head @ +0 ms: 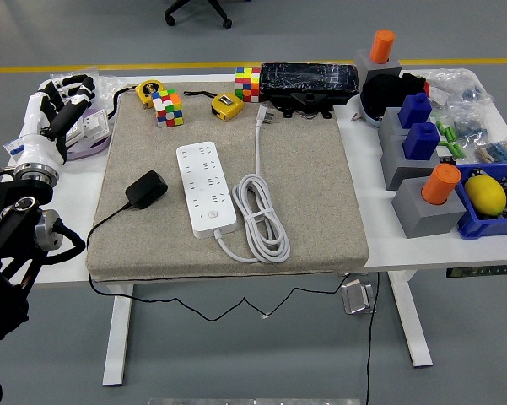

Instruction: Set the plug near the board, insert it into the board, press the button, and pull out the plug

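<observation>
One black plug (146, 189) on the mat, well right of the left robot hand (61, 110) — fingers relaxed (holding nothing)

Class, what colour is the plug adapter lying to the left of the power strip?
Black, seen in the head view: the plug adapter lies beside the white power strip.

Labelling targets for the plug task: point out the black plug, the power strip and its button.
black plug (147, 189), head view, middle of its body
power strip (204, 181), head view, centre of socket face
button (210, 218), head view, its top
</observation>
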### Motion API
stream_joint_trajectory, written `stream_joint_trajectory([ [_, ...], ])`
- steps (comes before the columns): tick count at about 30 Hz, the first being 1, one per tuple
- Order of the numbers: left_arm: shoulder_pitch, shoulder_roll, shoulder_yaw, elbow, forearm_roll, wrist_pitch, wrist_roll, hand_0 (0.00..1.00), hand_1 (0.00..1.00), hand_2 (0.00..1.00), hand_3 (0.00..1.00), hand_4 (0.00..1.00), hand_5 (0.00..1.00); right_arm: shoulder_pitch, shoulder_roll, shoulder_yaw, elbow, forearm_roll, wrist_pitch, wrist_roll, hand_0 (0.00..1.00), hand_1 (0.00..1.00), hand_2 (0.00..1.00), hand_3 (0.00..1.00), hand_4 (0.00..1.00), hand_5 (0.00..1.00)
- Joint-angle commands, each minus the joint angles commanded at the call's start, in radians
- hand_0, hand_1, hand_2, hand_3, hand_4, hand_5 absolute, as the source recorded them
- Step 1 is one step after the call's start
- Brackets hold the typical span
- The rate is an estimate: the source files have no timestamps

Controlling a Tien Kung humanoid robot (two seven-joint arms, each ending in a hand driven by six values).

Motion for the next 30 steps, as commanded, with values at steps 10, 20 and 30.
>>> stream_joint_trajectory([
  [10,-0.001,-0.001,0.008,0.002,-0.001,0.000,0.001,0.696,0.651,0.588,0.568,0.704,0.320,-0.006,0.001,-0.003,-0.002,0.002,0.001,0.000,0.609,0.672,0.686,0.564,0.914,0.441],
  [20,-0.018,0.014,0.110,0.015,0.094,-0.011,0.018,0.770,0.711,0.617,0.586,0.723,0.302,-0.003,-0.003,0.000,0.003,0.000,0.000,0.000,0.609,0.672,0.685,0.565,0.915,0.441],
  [30,-0.044,0.055,0.264,0.076,0.488,-0.047,0.155,0.815,0.757,0.715,0.678,0.843,0.325,-0.006,-0.003,-0.001,-0.001,0.001,0.001,-0.001,0.609,0.672,0.685,0.564,0.914,0.443],
])
